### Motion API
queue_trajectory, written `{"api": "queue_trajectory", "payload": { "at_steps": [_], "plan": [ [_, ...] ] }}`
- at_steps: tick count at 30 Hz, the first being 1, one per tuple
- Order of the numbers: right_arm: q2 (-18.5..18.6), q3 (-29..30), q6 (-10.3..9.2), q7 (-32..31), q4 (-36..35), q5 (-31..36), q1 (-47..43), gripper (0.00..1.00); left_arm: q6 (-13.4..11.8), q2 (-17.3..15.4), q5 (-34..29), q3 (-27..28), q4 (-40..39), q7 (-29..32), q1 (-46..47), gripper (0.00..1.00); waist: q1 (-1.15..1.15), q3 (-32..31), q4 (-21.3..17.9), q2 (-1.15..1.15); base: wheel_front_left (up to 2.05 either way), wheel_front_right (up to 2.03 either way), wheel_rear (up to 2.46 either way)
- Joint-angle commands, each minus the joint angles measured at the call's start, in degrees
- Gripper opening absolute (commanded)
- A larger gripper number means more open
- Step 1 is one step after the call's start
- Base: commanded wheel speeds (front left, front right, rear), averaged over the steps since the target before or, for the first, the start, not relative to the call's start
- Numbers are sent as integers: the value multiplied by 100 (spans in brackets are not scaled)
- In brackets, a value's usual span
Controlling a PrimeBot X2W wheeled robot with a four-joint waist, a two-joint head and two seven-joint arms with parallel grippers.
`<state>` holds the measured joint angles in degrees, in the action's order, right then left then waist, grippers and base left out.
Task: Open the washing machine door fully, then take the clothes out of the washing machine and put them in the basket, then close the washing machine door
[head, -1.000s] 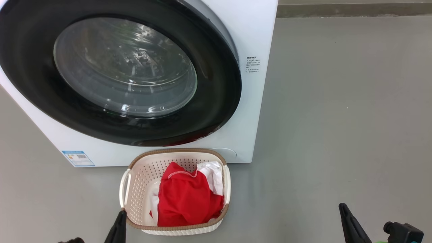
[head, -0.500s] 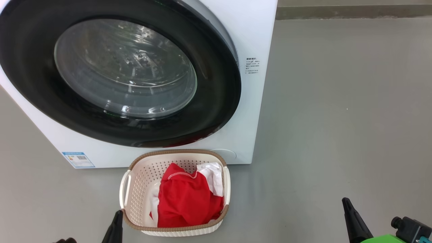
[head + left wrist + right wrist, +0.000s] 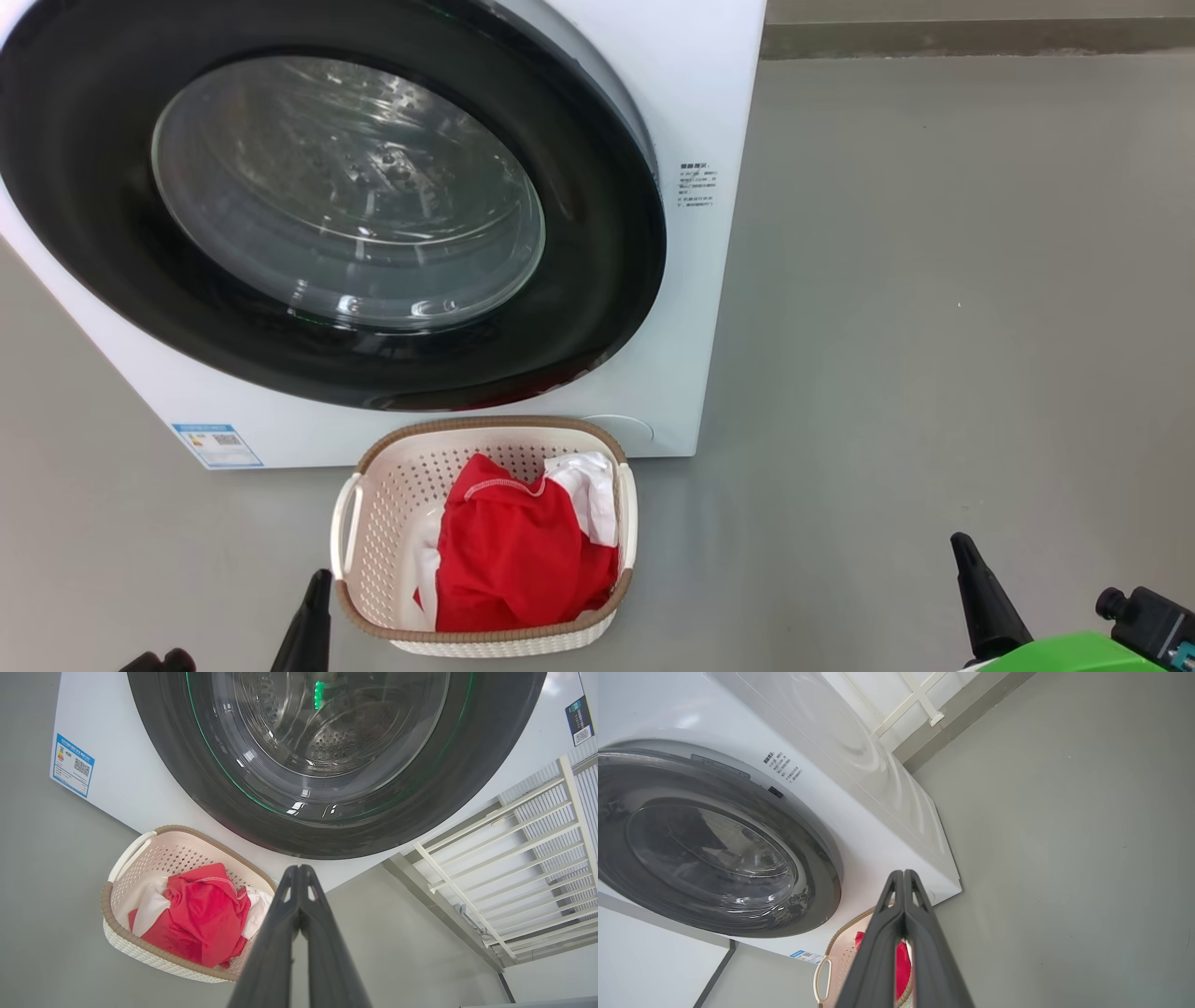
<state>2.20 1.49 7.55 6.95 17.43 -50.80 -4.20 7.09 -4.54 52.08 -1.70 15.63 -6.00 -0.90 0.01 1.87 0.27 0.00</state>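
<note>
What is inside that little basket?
A crumpled red garment and some white fabric lie in the basket. Anything underneath them is covered.

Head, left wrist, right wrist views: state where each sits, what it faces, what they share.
Head: high, facing down at the door and basket; both jaws' tips at bottom.
Left wrist: near the basket, facing the door along shut left jaws.
Right wrist: further right, tilted, facing the door along shut right jaws.
Shared: door, basket, red clothes.
</note>
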Motion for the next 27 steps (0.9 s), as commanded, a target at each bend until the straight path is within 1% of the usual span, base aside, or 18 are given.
{"api": "queue_trajectory", "payload": {
  "at_steps": [1,27],
  "plan": [
    [114,6,-3,-41,-170,-246,297,0,18,-34,194,151,-132,56,220,0,0,-5,-1,0,0,0,0],
    [157,104,-4,-449,-237,-1734,560,0,26,15,1612,362,-143,464,395,0,-1,-64,-10,0,0,0,0]
  ]
}}
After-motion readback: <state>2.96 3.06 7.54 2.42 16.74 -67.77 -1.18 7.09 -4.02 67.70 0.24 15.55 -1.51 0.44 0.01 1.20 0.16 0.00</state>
